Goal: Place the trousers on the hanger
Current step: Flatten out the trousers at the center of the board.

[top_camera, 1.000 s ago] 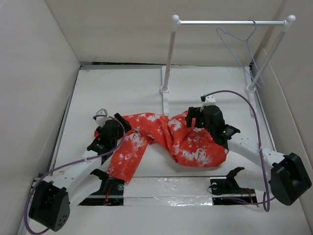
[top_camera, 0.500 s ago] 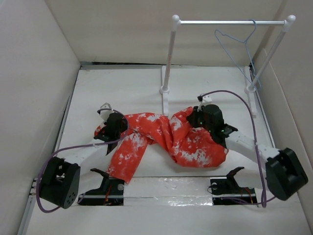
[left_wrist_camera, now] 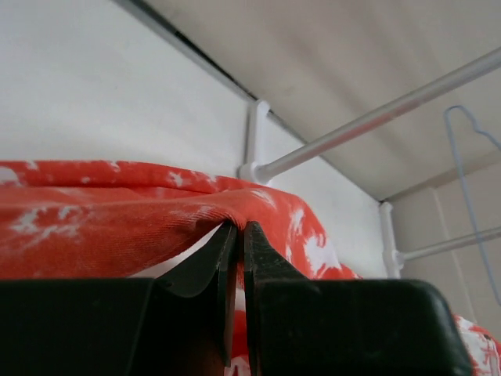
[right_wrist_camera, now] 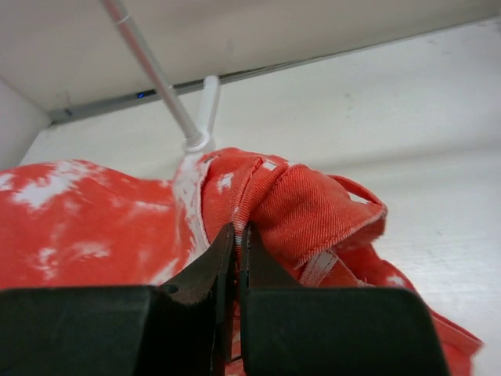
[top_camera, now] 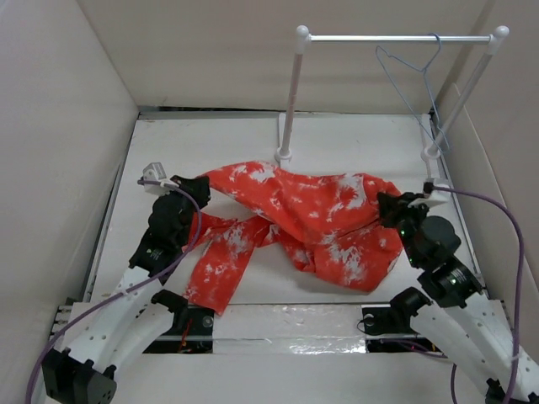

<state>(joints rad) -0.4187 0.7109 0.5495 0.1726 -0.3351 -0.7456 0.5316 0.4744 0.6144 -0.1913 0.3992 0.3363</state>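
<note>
The orange-red trousers [top_camera: 295,215] with white blotches are stretched across the table between my two arms, one leg trailing toward the near left. My left gripper [top_camera: 199,187] is shut on the fabric's left end; in the left wrist view the trousers [left_wrist_camera: 102,223] are pinched at the gripper [left_wrist_camera: 237,227]. My right gripper [top_camera: 389,204] is shut on the right end; the right wrist view shows a folded edge of the trousers [right_wrist_camera: 313,211] caught in the gripper [right_wrist_camera: 238,231]. The thin blue-grey hanger [top_camera: 413,71] hangs by its hook from the rail at the far right.
A white two-post rail stand [top_camera: 290,93] stands at the back of the table, its bar [top_camera: 396,38] spanning to the right post [top_camera: 467,93]. Cardboard walls [top_camera: 59,143] close in the table on the left, back and right. Purple cables [top_camera: 497,227] loop off both arms.
Both grippers shut on the trousers and rose, the right arm also moving rightward. The bunched fabric is now lifted and spread wide between them.
</note>
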